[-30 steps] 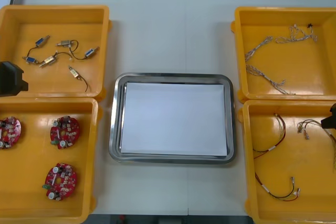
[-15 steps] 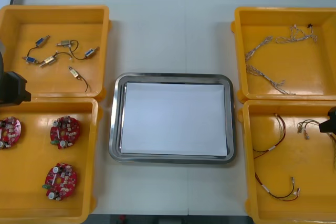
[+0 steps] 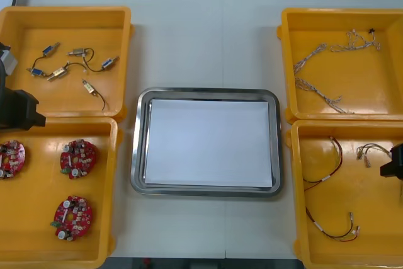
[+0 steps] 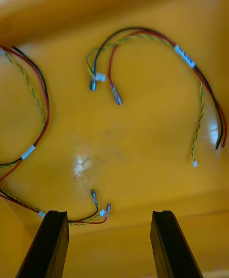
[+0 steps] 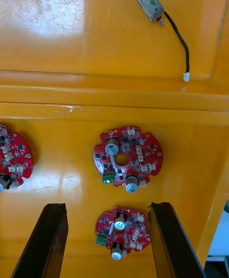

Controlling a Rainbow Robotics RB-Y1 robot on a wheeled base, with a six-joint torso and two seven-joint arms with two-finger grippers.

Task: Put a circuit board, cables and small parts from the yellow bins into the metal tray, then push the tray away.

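Above yellow bins point(image 3: 38, 244), left gripper point(image 5: 107, 206) spread wide over circuit boards point(image 5: 128, 157), right gripper point(image 4: 109, 213) spread wide over red-and-yellow cables point(image 4: 143, 37).

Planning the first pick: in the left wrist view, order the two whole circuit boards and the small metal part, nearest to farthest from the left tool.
1. Near board, seen between the left tool's open fingers.
2. Far board, just beyond it.
3. Small metal part, across the bin wall.
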